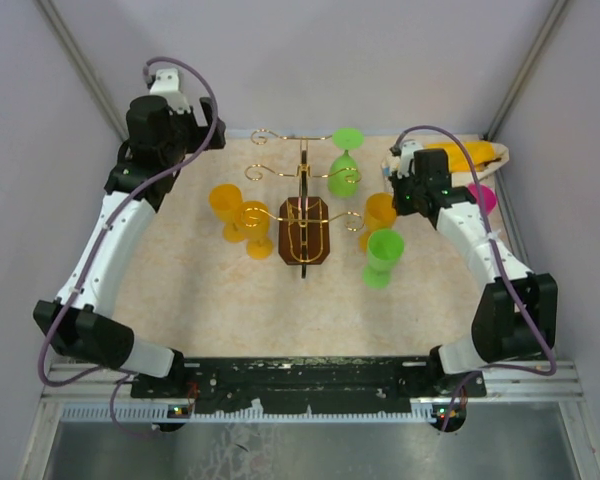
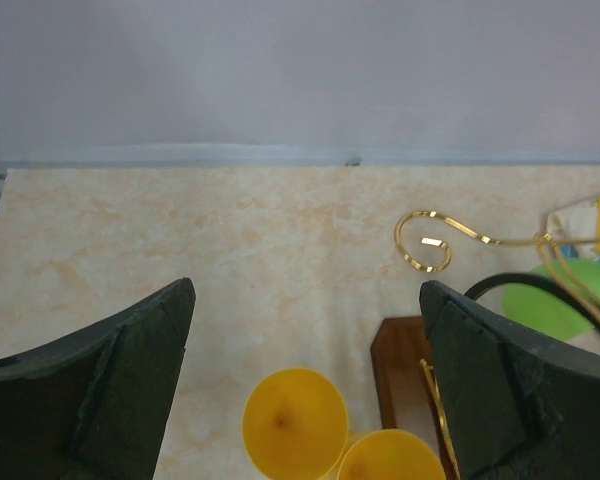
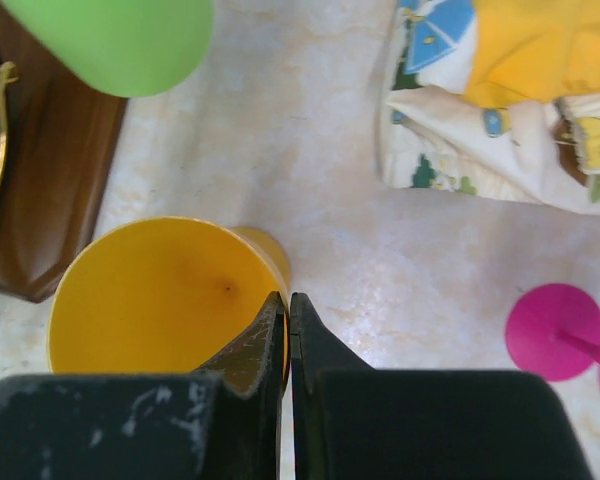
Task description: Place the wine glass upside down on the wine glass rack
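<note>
We pinch the wine glass (image 3: pixel 150 290) rim with right gripper (image 3: pixel 288 298), jaws pressed on its thin wall. Looks light, slick plastic; stem grip safer. Left gripper (image 2: pixel 307 290) spread wide.

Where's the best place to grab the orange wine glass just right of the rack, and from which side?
Probably the bowl wall at the rim, from above. The orange wine glass has its mouth facing up, so one finger fits inside and one outside. The wine glass rack crowds its left and a green glass its near side. The right gripper is shut on the rim's edge away from the rack.
</note>
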